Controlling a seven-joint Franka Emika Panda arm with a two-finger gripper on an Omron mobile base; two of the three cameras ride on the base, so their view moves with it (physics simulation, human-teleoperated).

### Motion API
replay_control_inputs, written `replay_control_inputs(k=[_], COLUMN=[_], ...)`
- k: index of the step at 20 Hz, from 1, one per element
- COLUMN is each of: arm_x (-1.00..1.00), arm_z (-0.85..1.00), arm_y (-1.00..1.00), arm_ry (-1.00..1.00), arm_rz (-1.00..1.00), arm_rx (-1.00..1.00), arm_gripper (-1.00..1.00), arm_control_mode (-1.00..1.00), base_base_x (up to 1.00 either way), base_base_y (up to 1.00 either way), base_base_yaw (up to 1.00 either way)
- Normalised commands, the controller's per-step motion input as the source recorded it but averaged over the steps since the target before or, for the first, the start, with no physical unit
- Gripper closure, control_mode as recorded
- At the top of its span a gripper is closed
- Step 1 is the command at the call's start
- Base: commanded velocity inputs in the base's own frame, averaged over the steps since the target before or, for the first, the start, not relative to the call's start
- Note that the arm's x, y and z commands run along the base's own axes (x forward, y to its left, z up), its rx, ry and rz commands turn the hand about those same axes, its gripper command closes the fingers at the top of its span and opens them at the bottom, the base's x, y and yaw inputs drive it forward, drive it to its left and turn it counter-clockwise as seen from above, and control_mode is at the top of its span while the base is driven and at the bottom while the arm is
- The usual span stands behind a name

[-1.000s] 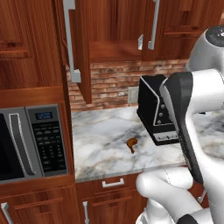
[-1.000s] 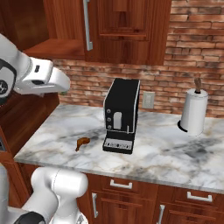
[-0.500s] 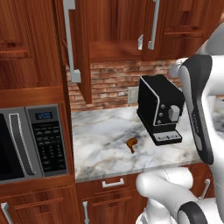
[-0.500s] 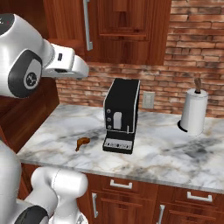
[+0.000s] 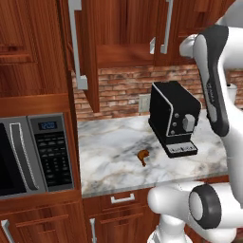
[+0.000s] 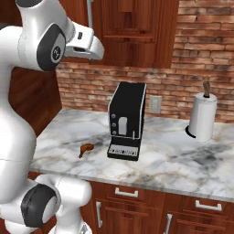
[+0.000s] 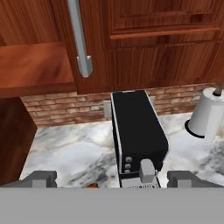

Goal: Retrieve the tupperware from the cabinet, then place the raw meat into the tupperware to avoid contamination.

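The raw meat, a small reddish-brown drumstick, lies on the marble counter left of the black coffee machine, also seen from the right. The upper cabinet stands with its left door swung out, showing a dark interior and a bare shelf. The tupperware is out of view. My arm is raised, with the hand level with the cabinet's bottom edge. My gripper is open and holds nothing, high above the coffee machine and facing the cabinet's silver handle.
A black coffee machine stands on the counter's middle. A paper towel roll is at the far right by the brick wall. A microwave is built in at the left. Drawers run below the counter.
The arm has swung up from in front of the coffee machine, lifting the hand towards the upper cabinet. The jaws stayed open. The meat has not moved.
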Motion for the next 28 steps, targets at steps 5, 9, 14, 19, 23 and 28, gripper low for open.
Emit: replay_control_inputs(k=[5,9,14,19,23,28], arm_x=[0.59,0.54,0.56,0.61,0.57,0.5], arm_z=[0.22,0.01,-0.02,0.0,-0.01,-0.02], arm_y=[0.04,0.13,0.27,0.07,-0.01,-0.01], arm_ry=[0.0,0.0,-0.02,0.0,-0.01,-0.01], arm_rz=[0.04,0.01,0.0,0.0,0.0,0.0], arm_rx=[0.0,-0.05,-0.07,0.0,0.0,0.0], arm_gripper=[-1.0,-1.0,-1.0,-1.0,-1.0,-1.0], arm_control_mode=[-1.0,-1.0,-1.0,-1.0,-1.0,-1.0], base_base_x=[0.0,0.0,0.0,0.0,0.0,0.0], base_base_y=[0.0,0.0,0.0,0.0,0.0,0.0], base_base_yaw=[0.0,0.0,0.0,0.0,0.0,0.0])
